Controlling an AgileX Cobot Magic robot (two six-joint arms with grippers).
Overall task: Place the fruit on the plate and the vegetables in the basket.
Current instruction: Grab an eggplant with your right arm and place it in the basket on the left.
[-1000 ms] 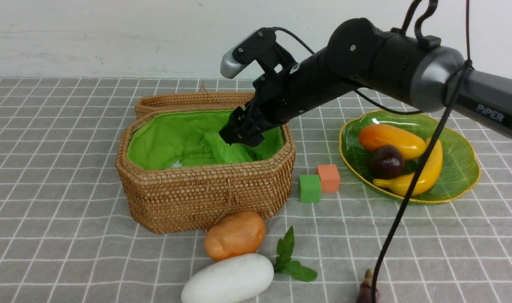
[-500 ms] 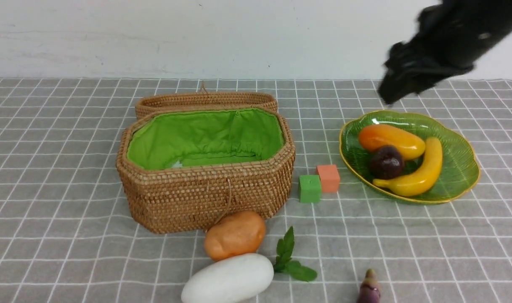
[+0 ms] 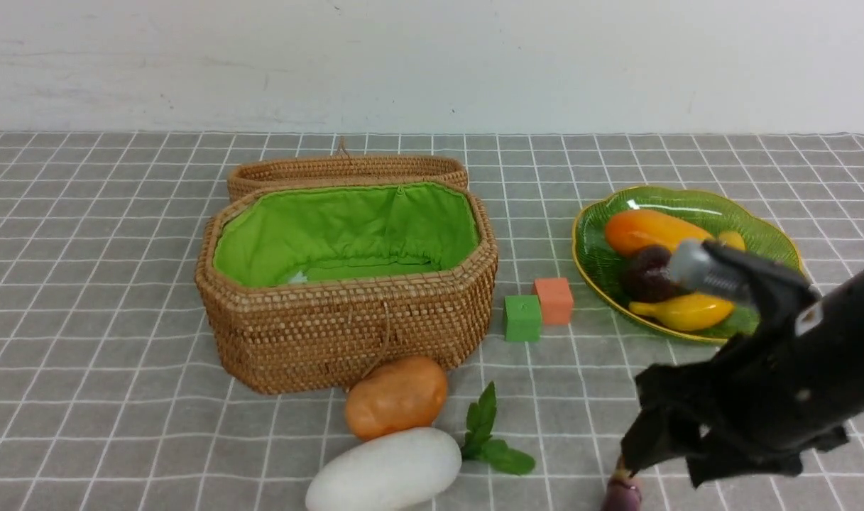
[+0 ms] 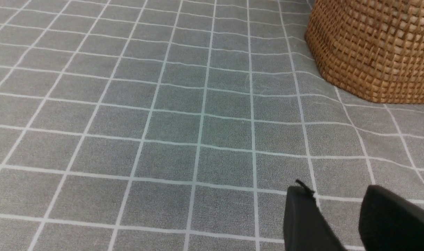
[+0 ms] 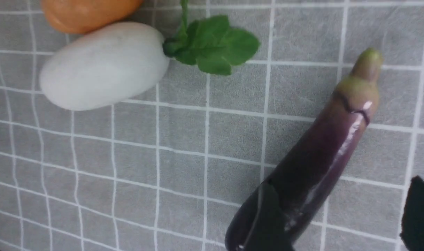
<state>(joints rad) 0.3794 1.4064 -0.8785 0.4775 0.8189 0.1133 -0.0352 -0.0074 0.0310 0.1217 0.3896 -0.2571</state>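
The wicker basket (image 3: 346, 326) stands open with its green lining showing. The green plate (image 3: 765, 241) holds the fruit: mango (image 3: 644, 231), dark purple fruit (image 3: 644, 273) and banana (image 3: 680, 312). In front of the basket lie the potato (image 3: 396, 396), white gourd (image 3: 385, 472) and leaf sprig (image 3: 488, 433). The purple eggplant (image 5: 330, 146) lies on the cloth at the front edge, only its tip (image 3: 622, 491) showing in the front view. My right gripper (image 5: 341, 181) hangs open low over it, both fingers still above the eggplant's body. My left gripper (image 4: 333, 195) is open and holds nothing.
A green cube (image 3: 522, 318) and an orange cube (image 3: 554, 299) sit between basket and plate. The basket's lid (image 3: 346, 169) lies back behind it. In the left wrist view the basket wall (image 4: 372, 52) stands apart from the fingers, over grey checked cloth.
My right arm left the basket's inside, swung up and right past the plate, then came down at the front right over the eggplant. The left gripper has not moved.
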